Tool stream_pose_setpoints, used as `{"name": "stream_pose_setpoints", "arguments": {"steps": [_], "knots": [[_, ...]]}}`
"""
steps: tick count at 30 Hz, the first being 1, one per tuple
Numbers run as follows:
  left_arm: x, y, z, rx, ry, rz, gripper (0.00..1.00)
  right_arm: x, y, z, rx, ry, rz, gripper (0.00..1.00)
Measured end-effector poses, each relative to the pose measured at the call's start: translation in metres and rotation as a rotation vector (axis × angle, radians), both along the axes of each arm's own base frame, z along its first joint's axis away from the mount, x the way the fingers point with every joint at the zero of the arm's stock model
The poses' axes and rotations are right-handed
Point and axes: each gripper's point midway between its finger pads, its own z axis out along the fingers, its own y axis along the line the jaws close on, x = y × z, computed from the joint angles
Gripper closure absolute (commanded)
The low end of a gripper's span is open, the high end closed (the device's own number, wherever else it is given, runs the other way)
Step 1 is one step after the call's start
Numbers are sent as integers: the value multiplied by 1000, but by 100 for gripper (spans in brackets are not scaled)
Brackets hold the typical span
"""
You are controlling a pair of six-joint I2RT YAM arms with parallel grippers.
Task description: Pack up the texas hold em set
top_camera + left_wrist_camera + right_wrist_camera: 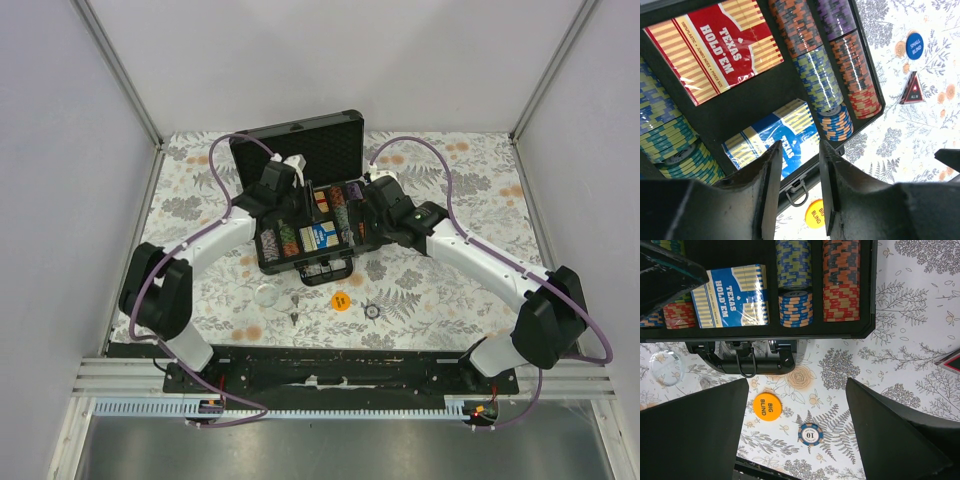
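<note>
Both empty, left claw (800, 148) half-open, right claw (797, 384) wide

Left fingers (769, 192) narrowly parted, right fingers (695, 435) spread wide, both pointing down

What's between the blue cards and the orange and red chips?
A row of blue and yellow chips lies between the blue cards and the orange and red chips; the right wrist view shows it.
</note>
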Motion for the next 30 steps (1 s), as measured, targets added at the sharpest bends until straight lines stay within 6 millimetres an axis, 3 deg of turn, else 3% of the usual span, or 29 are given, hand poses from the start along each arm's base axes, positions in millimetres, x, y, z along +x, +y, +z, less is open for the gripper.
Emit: {"name": "stream_pose_setpoints", "arguments": {"steps": [5, 17, 30], "knots": [[0, -1, 8, -4, -22, 2, 65, 0, 0, 0, 2, 1, -4, 13], [-10, 7, -43, 55, 88, 48, 69, 1, -2, 1, 8, 1, -21, 12], [-5, -2, -46, 68, 70, 43, 72, 8, -18, 4, 2, -6, -77, 11]]}}
